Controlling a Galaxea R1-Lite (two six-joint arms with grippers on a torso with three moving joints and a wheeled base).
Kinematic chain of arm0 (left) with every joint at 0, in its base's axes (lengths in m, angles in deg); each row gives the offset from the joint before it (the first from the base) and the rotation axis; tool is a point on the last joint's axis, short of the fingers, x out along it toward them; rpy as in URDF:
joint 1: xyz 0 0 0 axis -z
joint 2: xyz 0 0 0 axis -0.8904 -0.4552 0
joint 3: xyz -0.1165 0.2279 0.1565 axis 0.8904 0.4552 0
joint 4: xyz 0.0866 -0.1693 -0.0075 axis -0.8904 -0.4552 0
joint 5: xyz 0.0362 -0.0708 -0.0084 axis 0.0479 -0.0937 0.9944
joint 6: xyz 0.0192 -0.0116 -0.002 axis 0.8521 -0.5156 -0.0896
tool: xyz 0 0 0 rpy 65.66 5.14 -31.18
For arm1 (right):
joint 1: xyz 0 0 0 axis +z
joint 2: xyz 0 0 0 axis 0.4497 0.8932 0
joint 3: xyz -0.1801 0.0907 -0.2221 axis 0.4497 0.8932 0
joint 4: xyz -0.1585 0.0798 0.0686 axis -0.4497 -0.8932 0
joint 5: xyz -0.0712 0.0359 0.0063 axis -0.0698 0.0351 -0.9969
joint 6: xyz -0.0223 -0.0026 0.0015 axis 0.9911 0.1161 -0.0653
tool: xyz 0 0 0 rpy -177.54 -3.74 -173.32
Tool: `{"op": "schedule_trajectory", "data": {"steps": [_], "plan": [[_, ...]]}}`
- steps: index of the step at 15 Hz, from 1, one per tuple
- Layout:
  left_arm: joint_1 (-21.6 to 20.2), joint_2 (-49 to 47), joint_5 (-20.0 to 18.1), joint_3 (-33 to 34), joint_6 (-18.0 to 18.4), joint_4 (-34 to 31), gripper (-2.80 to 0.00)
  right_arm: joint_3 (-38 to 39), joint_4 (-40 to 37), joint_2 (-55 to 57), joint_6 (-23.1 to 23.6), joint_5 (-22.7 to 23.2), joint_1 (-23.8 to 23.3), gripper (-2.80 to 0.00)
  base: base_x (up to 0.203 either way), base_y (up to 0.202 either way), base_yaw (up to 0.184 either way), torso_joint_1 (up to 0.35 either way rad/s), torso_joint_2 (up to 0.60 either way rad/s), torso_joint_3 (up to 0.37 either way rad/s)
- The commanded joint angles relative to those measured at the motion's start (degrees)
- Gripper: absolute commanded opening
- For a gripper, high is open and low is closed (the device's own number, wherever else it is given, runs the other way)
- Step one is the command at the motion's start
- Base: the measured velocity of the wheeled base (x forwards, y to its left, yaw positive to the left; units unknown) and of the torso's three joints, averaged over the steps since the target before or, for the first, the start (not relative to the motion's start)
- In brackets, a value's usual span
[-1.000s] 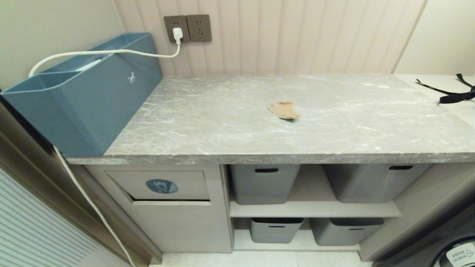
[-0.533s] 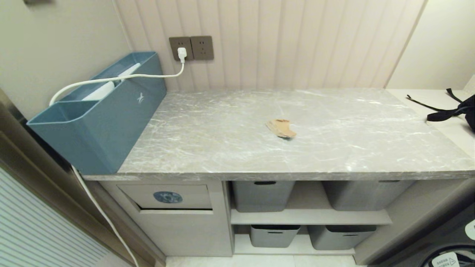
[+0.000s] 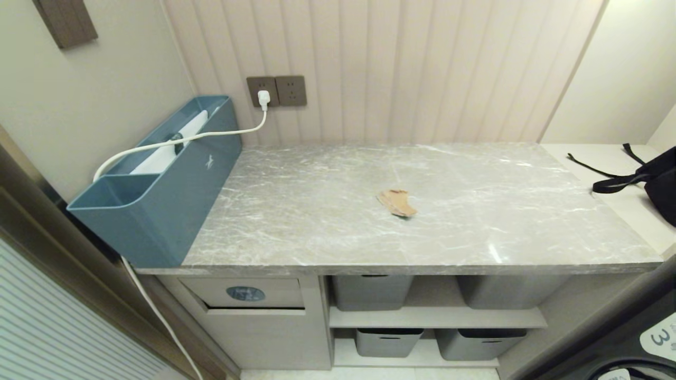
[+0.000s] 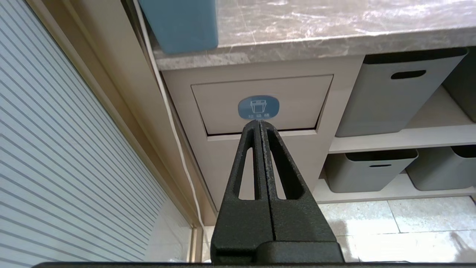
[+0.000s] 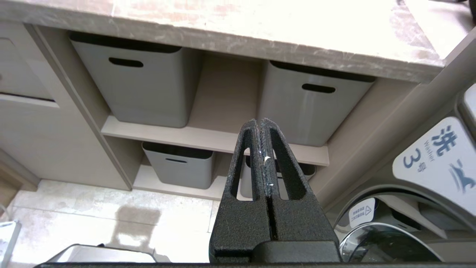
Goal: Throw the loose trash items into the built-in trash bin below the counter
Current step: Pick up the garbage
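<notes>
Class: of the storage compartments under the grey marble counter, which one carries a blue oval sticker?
The beige tilting flap at the far left, under the teal-blue box; the grey plastic baskets beside it are plain.

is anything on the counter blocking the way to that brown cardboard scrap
Nothing visible does. The cardboard scrap lies alone mid-counter, with the teal box far to its left and the black strap off to its right.

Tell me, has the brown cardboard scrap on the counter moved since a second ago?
No. The cardboard scrap sits on the same veins of the counter; only the camera rose.
</notes>
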Motion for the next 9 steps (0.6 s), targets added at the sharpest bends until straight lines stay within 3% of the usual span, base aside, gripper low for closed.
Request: {"op": "schedule_trajectory", "data": {"steps": [1, 3, 9], "plan": [[0.0, 0.0, 0.0, 0.0, 0.0, 0.0, -2.80, -0.1, 0.0, -0.1, 0.0, 0.1, 0.0, -2.80, 0.000, 0.000, 0.000, 0.183, -0.36, -0.183], [0.0, 0.0, 0.0, 0.0, 0.0, 0.0, -2.80, 0.0, 0.0, -0.1, 0.5, 0.4, 0.0, -2.80, 0.000, 0.000, 0.000, 0.109, -0.23, -0.117], [0.0, 0.0, 0.0, 0.0, 0.0, 0.0, -2.80, -0.2, -0.3, 0.3, 1.3, 0.9, 0.0, -2.80, 0.000, 0.000, 0.000, 0.004, -0.01, -0.004]]}}
